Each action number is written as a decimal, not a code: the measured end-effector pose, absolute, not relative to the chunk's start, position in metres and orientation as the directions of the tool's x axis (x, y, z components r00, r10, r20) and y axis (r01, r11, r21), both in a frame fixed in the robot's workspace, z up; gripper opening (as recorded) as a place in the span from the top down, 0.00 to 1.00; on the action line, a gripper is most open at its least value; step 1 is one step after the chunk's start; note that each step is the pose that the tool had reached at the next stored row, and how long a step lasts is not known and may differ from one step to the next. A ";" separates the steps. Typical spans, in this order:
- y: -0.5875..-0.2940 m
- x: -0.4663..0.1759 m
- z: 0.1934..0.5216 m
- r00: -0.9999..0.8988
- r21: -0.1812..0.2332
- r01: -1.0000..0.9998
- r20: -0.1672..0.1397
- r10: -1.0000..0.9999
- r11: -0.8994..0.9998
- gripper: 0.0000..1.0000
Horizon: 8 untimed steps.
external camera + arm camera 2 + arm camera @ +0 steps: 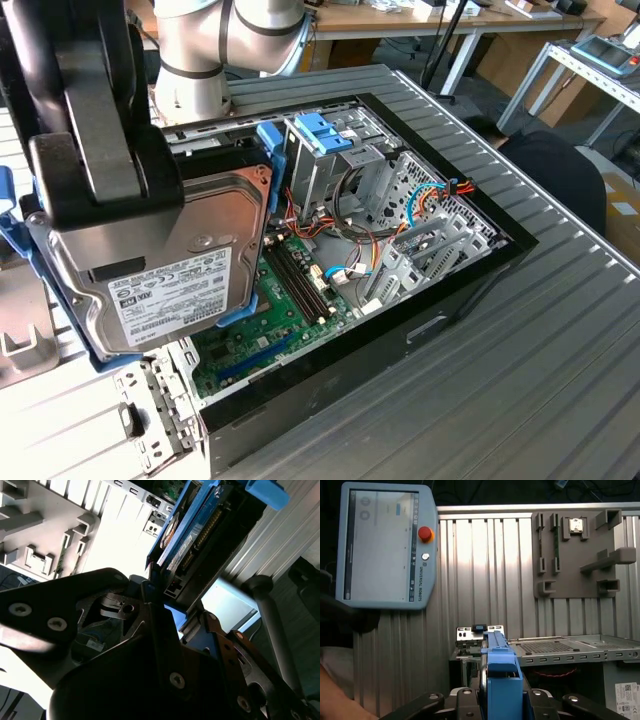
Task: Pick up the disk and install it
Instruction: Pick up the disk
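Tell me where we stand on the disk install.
Pickup looks done: the claw is shut on the disk, holding it in the air, at the exterior view's left of the open computer case. Left: installing, since the disk is outside the drive cage.

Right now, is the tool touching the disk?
Touching. In the exterior view the tool clamps over the upper edge of the disk, with no gap between them; the disk hangs from it.
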<state>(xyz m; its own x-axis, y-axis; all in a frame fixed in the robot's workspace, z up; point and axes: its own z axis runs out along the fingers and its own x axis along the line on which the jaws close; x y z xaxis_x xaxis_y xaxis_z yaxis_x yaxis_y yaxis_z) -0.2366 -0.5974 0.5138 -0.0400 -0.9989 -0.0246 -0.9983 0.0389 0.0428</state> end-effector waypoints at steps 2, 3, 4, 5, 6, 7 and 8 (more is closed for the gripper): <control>-0.597 -0.236 0.514 -0.040 0.043 -0.998 -0.025 -0.999 0.039 0.63; -0.597 -0.235 0.514 -0.040 0.043 -0.998 -0.025 -0.999 0.039 0.63; -0.597 -0.234 0.514 -0.040 0.043 -0.998 -0.025 -0.999 0.039 0.63; -0.597 -0.234 0.514 -0.040 0.043 -0.998 -0.025 -0.999 0.039 0.63; -0.597 -0.234 0.514 -0.040 0.043 -0.998 -0.025 -0.999 0.039 0.63; -0.597 -0.233 0.514 -0.040 0.043 -0.998 -0.025 -0.999 0.039 0.63; -0.597 -0.233 0.514 -0.040 0.043 -0.998 -0.025 -0.999 0.039 0.63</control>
